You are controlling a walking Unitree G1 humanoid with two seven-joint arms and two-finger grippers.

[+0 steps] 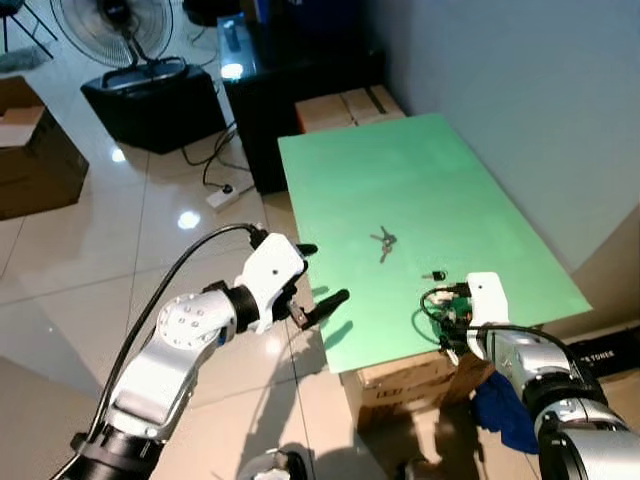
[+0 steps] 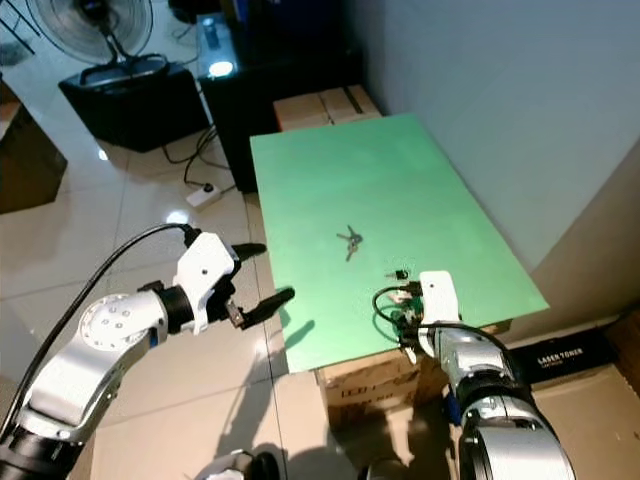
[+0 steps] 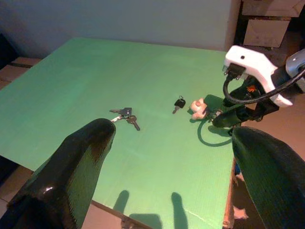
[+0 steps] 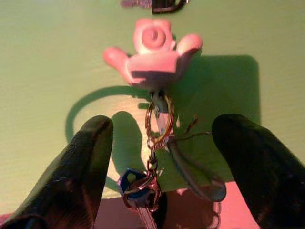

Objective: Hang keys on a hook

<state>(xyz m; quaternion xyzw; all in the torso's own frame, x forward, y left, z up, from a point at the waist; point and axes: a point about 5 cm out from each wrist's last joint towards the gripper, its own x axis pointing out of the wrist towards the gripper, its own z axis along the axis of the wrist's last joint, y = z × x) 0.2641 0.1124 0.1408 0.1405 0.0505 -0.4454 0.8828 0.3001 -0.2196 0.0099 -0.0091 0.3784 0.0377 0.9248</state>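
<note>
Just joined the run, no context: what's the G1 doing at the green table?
The right gripper is over the near edge of the green table, fingers open on either side of a key ring that hangs from a small pink hook lying there. The left gripper hovers open off the table's near left side. A bunch of keys and a single black-headed key lie loose further in.

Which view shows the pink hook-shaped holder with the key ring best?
The right wrist view: the pink holder sits close up between the open right gripper, its key ring hanging at its lower end. The left wrist view shows it small beside a black key. In the eye views the right arm hides it.
</note>
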